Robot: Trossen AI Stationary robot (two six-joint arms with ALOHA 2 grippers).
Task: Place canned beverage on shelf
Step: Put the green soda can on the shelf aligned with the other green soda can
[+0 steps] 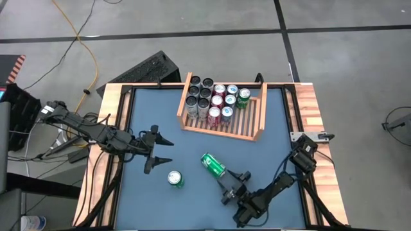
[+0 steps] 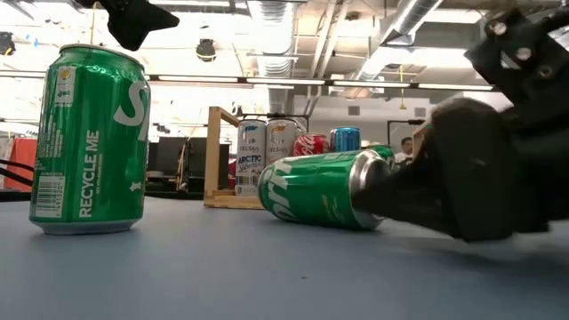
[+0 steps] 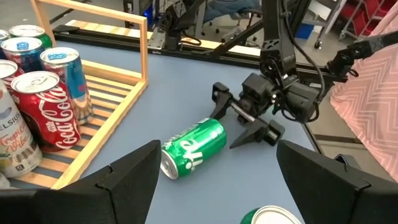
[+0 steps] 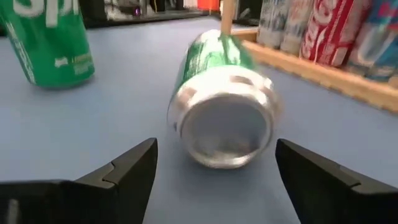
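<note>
A green can (image 1: 212, 165) lies on its side on the blue table, a little toward the near side of the wooden shelf (image 1: 218, 131). My right gripper (image 1: 231, 185) stands open just near-right of it, its fingers level and pointing at the can's silver end (image 4: 224, 124) without touching it. A second green can (image 1: 175, 179) stands upright near the front edge. My left gripper (image 1: 166, 151) hangs open above the table, left of both cans, with nothing between its fingers. Several cans (image 1: 212, 101) stand upright in the shelf's left part.
The shelf's right part (image 1: 252, 119) shows bare slats. Wooden borders (image 1: 318, 122) frame the table's sides. A black keyboard-like object (image 1: 144, 69) and cables lie on the floor beyond the far left corner. Pink patterned cloth (image 3: 373, 81) shows past the table in the left wrist view.
</note>
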